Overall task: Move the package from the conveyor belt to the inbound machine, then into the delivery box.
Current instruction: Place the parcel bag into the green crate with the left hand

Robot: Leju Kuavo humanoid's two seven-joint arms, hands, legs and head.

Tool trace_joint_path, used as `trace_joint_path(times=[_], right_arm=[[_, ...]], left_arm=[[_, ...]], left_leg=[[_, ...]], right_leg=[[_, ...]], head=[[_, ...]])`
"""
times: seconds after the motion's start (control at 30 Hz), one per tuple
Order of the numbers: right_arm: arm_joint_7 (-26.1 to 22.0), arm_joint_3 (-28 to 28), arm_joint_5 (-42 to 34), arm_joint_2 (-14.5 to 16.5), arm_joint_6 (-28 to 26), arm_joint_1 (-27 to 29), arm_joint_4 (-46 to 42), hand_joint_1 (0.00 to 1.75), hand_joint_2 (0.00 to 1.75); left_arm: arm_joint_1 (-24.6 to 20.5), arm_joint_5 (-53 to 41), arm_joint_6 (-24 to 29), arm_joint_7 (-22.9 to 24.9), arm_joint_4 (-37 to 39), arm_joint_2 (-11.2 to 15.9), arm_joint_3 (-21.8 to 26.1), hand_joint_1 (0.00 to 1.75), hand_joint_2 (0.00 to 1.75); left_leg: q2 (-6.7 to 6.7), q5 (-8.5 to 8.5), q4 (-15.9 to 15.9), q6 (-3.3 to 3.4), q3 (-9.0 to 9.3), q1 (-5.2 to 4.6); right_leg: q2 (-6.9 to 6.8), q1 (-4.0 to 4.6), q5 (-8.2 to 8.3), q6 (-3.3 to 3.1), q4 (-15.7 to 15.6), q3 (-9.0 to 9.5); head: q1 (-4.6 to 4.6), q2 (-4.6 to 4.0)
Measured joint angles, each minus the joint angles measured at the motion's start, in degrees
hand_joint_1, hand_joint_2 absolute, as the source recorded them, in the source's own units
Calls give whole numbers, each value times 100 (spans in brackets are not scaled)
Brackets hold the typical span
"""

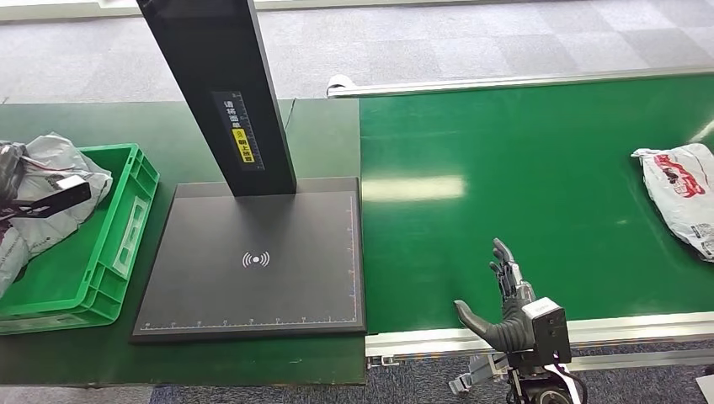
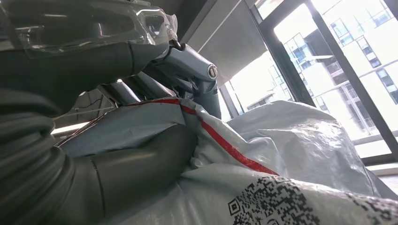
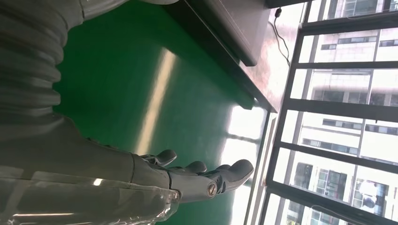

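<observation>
Two packages (image 1: 46, 181) (image 1: 684, 198), one green crate (image 1: 118, 244), one scanner (image 1: 253, 257).

Green conveyor belt (image 1: 522, 202), green crate (image 1: 126, 219), grey red-printed package (image 1: 682, 189)

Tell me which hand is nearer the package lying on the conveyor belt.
Right. The right hand hovers open over the belt's near edge, apart from that package at far right. The left hand is across the scene at the green crate, gripping another package.
</observation>
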Motion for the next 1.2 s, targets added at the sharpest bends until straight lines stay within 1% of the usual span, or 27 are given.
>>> trace_joint_path(times=[0.03,0.07,0.17,0.2,0.3,0.47,0.57,0.63,0.73,0.87,1.2], right_arm=[[0,0,0,0,0,0,0,0,175],[0,0,0,0,0,0,0,0,175],[24,-1,11,1,0,-13,0,0,175],[50,-3,25,2,1,-26,0,0,175],[142,-10,92,11,17,-90,0,0,175],[183,-33,132,25,55,-147,0,0,175],[155,-40,138,25,69,-120,10,0,175],[112,-42,142,25,88,-107,33,0,175],[95,-50,190,31,109,-118,48,0,175],[138,-58,233,62,111,-148,48,0,175],[210,-102,280,126,131,-171,47,0,175]], left_arm=[[0,-1,0,0,0,1,1,175,175],[0,-1,-1,0,0,2,1,137,175],[-2,24,-46,-36,0,1,5,6,175],[-3,64,-81,-80,0,-5,14,0,175],[-1,316,-174,-315,-7,-80,107,0,175],[9,543,-221,-608,-119,-301,230,0,175],[61,731,-304,-852,-318,-404,242,0,175],[172,915,-397,-967,-553,-429,242,0,175],[361,1087,-495,-1007,-928,-438,226,0,175],[488,1138,-531,-1010,-1238,-445,184,0,175],[576,1159,-519,-1028,-1481,-462,115,0,175]], left_leg=[[0,0,0,0,0,0],[0,0,0,0,0,0],[0,0,0,0,0,0],[0,0,0,0,1,0],[1,0,1,0,3,0],[0,0,2,0,6,-1],[2,0,2,0,7,-1],[5,0,1,0,6,0],[5,-1,1,0,6,0],[2,0,1,0,6,0],[2,0,1,0,7,0]], right_leg=[[0,0,0,0,0,0],[0,0,0,0,0,-1],[0,0,0,0,0,-1],[0,0,0,0,0,-2],[0,0,0,0,-1,-2],[-1,0,1,1,-1,3],[0,0,1,1,-1,3],[3,0,1,1,-1,2],[3,0,1,1,-1,0],[1,0,1,0,-1,2],[2,0,1,1,-1,1]], head=[[-1,0],[-1,0],[-1,0],[-1,0],[-1,0],[-1,0],[-1,0],[-1,0],[-1,0],[0,0],[-1,0]])
